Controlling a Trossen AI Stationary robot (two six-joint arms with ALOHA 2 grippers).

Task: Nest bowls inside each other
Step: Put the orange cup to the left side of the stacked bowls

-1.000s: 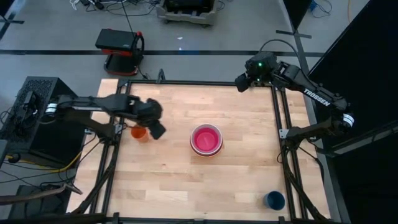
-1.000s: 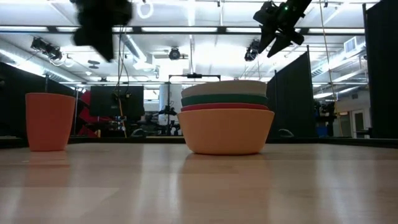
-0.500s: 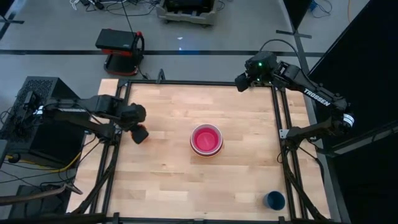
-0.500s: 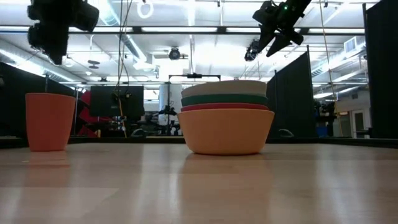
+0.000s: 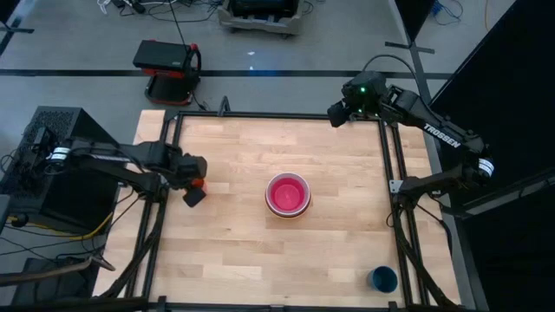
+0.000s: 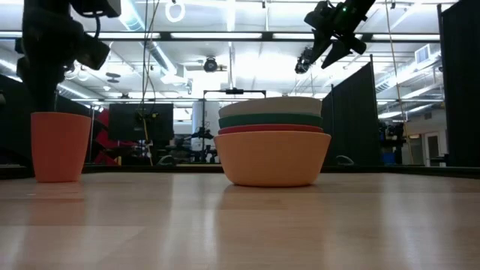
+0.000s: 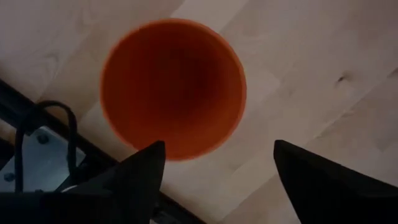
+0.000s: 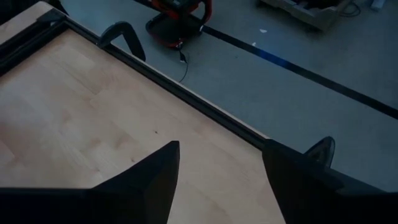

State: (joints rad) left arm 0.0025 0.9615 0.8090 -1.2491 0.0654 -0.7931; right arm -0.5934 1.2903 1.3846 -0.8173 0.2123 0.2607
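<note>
Left gripper [image 7: 214, 171] has come down at the left edge and now hangs, fingers spread and empty, over the orange cup [image 7: 173, 86]. Bowls [image 5: 288, 193] sit nested mid-table, magenta on top: the nesting looks complete. Right gripper [image 5: 336, 115] waits parked at the far corner, fingers apart, empty.

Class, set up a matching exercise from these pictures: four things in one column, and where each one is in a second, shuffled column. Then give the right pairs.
Column one:
1. stack of round plastic bowls, magenta-pink bowl innermost
2. small narrow orange plastic cup
3. small dark blue cup
4. right claw

Column two:
A. at the table's near right corner
B. high over the table's far right corner
C. at the table's left edge, under the open left claw
D. middle of the wooden table

Pairs: 1-D, 2-C, 3-A, 4-B
</note>
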